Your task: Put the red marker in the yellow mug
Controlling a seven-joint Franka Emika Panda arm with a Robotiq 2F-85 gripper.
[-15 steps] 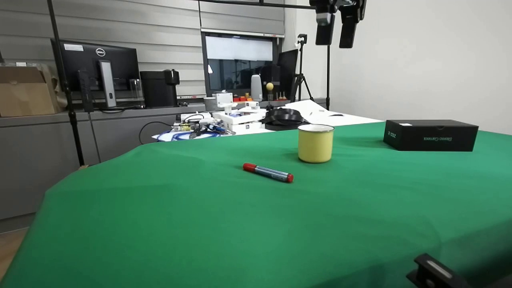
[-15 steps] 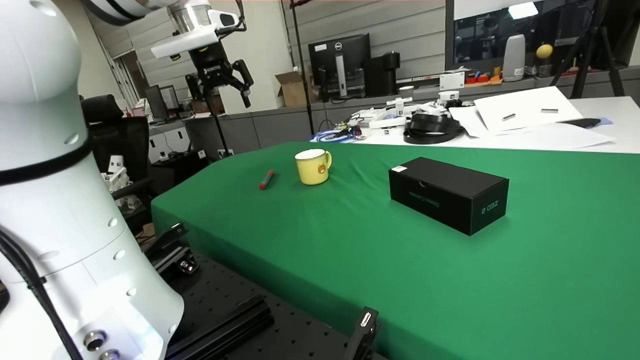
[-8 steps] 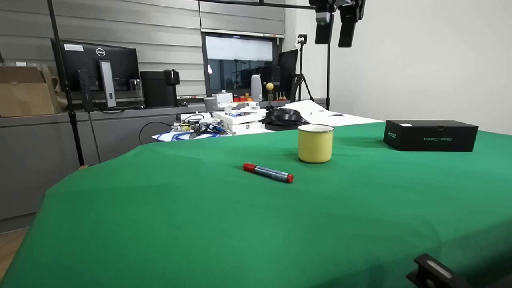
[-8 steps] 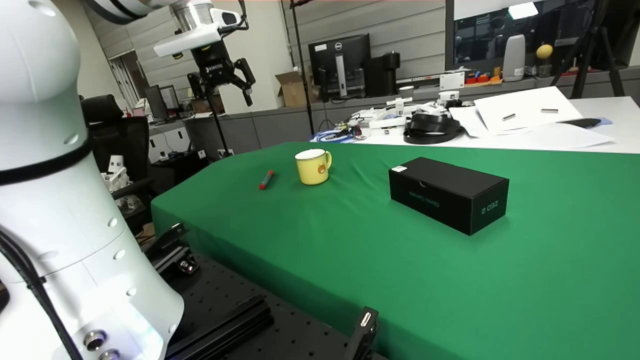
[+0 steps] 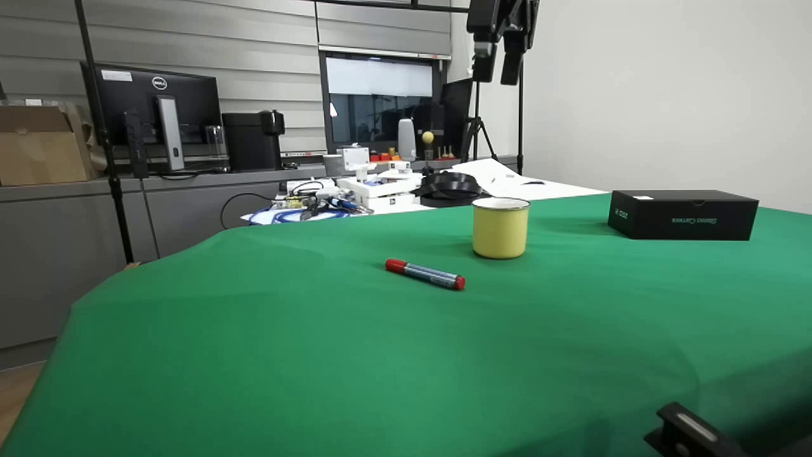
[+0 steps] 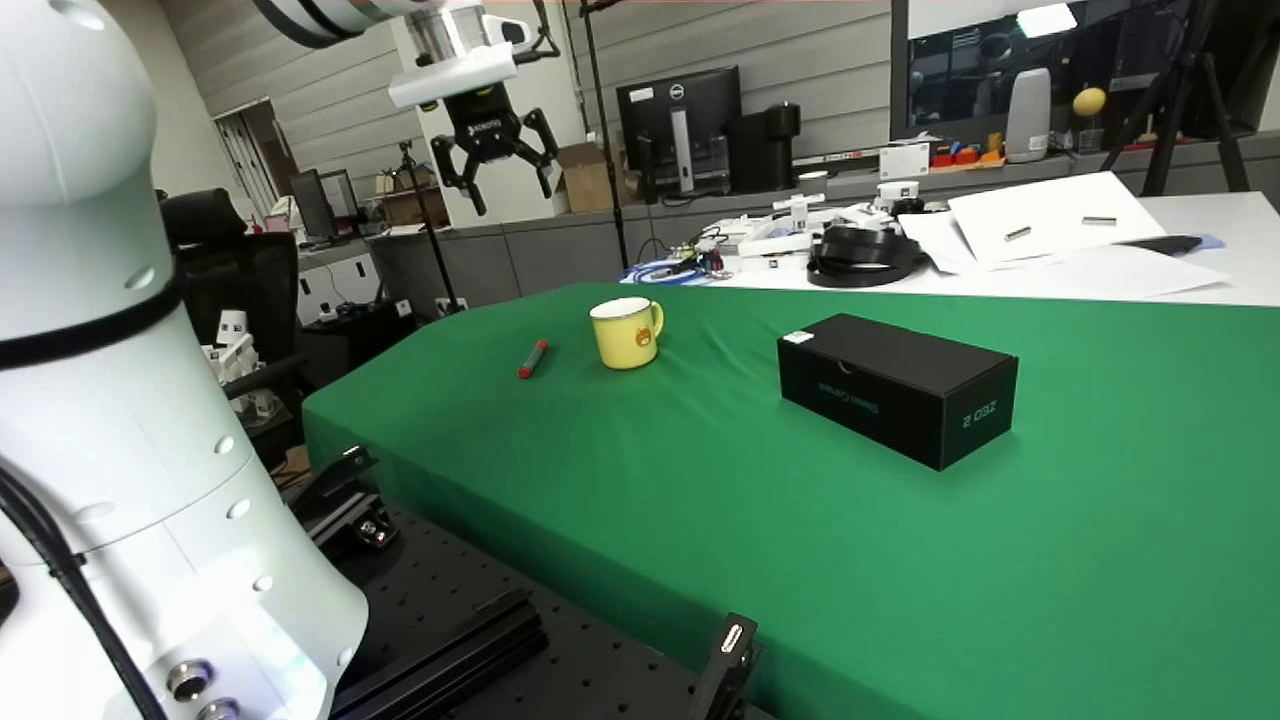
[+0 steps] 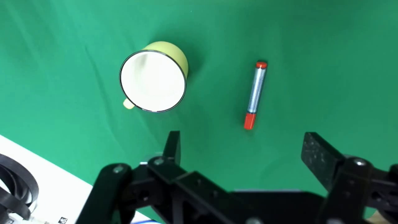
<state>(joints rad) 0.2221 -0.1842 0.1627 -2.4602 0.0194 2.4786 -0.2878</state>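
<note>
Located red marker (image 7: 256, 90) lying flat on green cloth (image 7: 326, 77), outside yellow mug (image 7: 153, 81), near it but apart; in wrist view, found to right of mug, grey-barrelled, longer red end toward gripper (image 7: 242, 140); logged mug as upright on same cloth, white inside, dark at rim, handle to lower left in wrist view; in an exterior view, noted small print on its side; in both exterior views, recorded gripper high above cloth, aimed downward, well apart from marker and mug; read fingers (image 7: 321, 160) as spread wide, with green cloth showing through gap; in wrist view, saw marker in line with that gap; marked black box (image 6: 890, 385) on cloth, well apart from mug, with small white label on top and lettering upside down; beyond cloth edge, listed white table (image 6: 1240, 225) bearing paper sheets (image 6: 1050, 205) and coiled black band (image 6: 868, 255); farther back, on top of grey cabinets (image 5: 57, 254), sighted monitor (image 5: 196, 117) and cardboard box (image 5: 41, 152); at left of an exterior view, noted white robot arm (image 6: 120, 420) with black perforated plate (image 6: 590, 670) just beside its lower section.
</note>
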